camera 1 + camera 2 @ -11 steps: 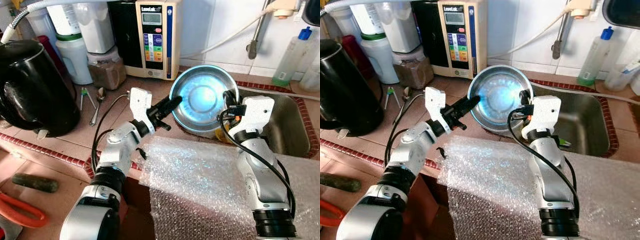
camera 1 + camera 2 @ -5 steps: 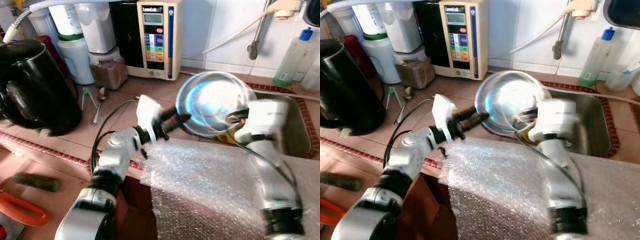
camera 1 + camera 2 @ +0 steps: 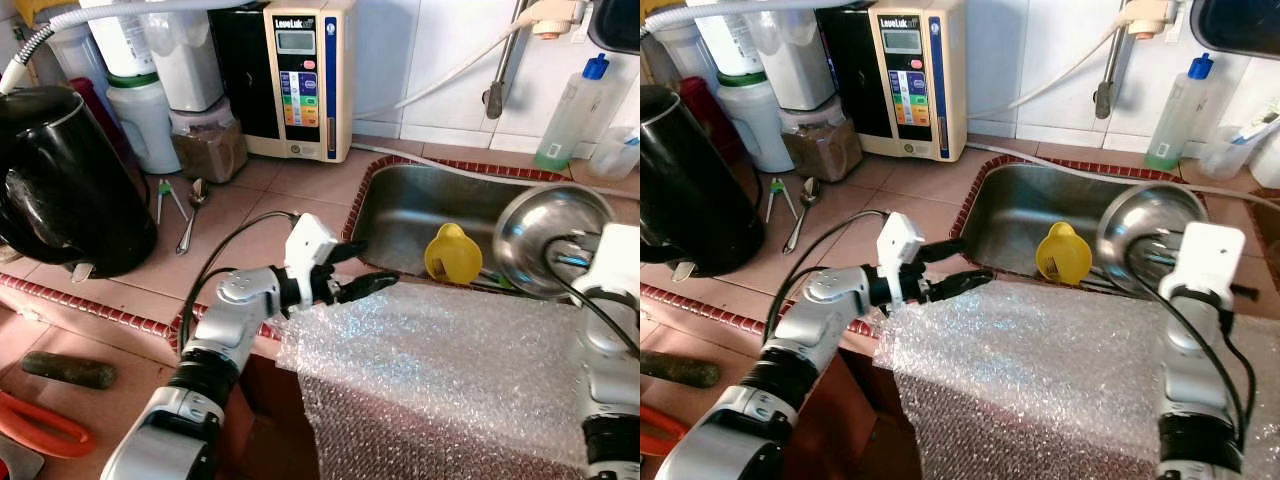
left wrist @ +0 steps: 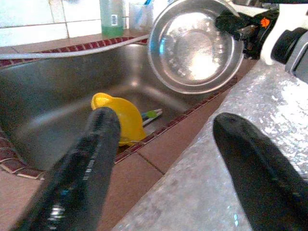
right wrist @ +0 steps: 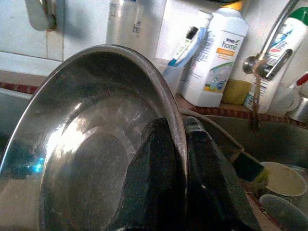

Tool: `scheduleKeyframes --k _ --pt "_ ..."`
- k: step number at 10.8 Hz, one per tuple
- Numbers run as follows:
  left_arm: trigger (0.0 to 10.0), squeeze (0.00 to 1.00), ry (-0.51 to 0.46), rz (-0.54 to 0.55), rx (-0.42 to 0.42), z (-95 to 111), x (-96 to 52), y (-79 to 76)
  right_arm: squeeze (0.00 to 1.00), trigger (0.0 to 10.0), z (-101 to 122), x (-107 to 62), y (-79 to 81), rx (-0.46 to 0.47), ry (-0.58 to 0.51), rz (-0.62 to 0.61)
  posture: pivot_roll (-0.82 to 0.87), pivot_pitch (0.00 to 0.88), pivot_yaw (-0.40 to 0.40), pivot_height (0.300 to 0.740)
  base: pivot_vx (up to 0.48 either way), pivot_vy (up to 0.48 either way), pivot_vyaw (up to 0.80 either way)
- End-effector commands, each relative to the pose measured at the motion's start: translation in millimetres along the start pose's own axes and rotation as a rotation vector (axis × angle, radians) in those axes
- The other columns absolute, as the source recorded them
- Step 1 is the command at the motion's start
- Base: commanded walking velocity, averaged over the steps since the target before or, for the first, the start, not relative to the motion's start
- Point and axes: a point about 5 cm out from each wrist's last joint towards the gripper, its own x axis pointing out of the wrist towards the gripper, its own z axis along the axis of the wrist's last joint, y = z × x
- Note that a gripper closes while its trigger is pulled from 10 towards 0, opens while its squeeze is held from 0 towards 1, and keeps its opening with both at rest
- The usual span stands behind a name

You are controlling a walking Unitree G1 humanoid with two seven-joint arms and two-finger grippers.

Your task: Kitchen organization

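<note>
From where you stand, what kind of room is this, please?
Most likely a home kitchen, at the sink counter: a steel sink set in a tiled counter, a black kettle beside it, and a metal bowl held over the sink's right edge by the right gripper.

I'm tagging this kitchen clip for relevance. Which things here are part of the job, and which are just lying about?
In the job:
- steel bowl, pinched at its rim by the right gripper
- left gripper, open
- bubble wrap
- sink

Lying about:
- yellow funnel
- black kettle
- spoon
- water ionizer
</note>
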Motion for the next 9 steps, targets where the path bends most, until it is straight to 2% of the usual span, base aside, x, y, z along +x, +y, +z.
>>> scheduleKeyframes --k 1,3,4,6,8,9 --pt "10.0 1.00 0.005 0.002 0.055 6.2 0.3 1.0 0.00 0.0 0.1 2.8 -5.1 -0.001 -0.010 -0.024 0.00 0.000 0.095 0.740 0.000 0.000 0.00" --pt "10.0 1.00 0.011 -0.003 0.080 7.6 1.3 0.6 0.00 0.0 -14.2 7.6 -14.4 -0.031 0.045 -0.053 0.00 0.000 0.099 0.740 0.000 0.000 0.00" --pt "10.0 1.00 0.014 0.006 0.091 8.5 0.6 2.2 1.00 10.0 -18.9 10.2 -16.6 -0.028 0.073 -0.071 0.01 0.000 0.103 0.740 0.000 0.000 0.00" --pt "10.0 1.00 0.029 0.009 0.099 8.1 0.3 3.2 1.00 10.0 -22.9 11.4 -13.8 -0.026 0.100 -0.070 0.01 0.000 0.105 0.740 0.000 0.000 0.00" --pt "10.0 1.00 0.038 0.034 0.108 7.9 1.5 5.9 1.00 10.0 -27.7 11.1 -5.6 -0.092 0.123 -0.038 0.01 0.000 0.104 0.740 0.000 0.000 0.00" --pt "10.0 1.00 0.035 0.051 0.110 8.2 1.7 7.2 1.00 10.0 -29.3 11.7 -4.6 -0.074 0.139 -0.026 0.01 0.000 0.103 0.740 0.000 0.000 0.00"
